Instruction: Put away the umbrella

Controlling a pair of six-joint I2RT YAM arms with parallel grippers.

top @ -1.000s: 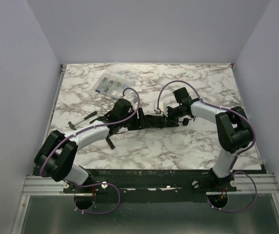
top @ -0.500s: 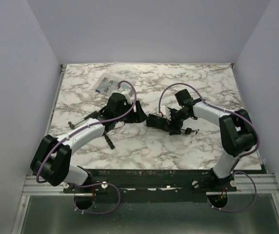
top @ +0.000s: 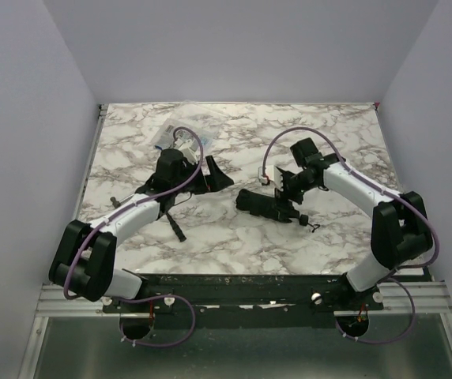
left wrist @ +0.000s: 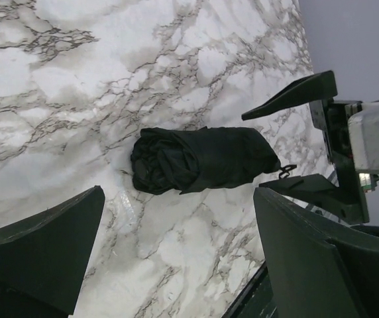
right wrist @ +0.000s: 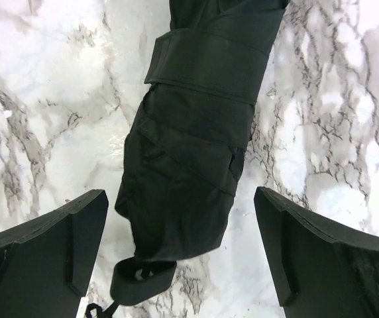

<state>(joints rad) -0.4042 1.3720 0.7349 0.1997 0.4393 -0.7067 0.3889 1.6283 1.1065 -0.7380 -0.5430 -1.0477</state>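
Observation:
The umbrella point(top: 267, 206) lies folded into a short dark bundle on the marble table, a strap wrapped round it point(right wrist: 209, 66) and its wrist loop point(right wrist: 140, 281) at the near end. My right gripper point(right wrist: 183, 245) hovers open over its handle end, a finger on either side and apart from the fabric. In the top view it point(top: 286, 193) is just above the bundle's right part. My left gripper point(top: 216, 175) stands open to the left of the umbrella point(left wrist: 203, 159), clear of it, with nothing between its fingers point(left wrist: 40, 255).
A clear plastic compartment box point(top: 175, 136) lies at the back left behind the left arm. A small black-handled tool point(top: 131, 193) rests left of that arm. A black strap-like piece point(top: 178, 227) lies near the left forearm. Grey walls enclose the table.
Both grippers opened and let go of the umbrella. The left arm drew back to the left and the right arm lifted slightly right. The umbrella stayed a compact bundle.

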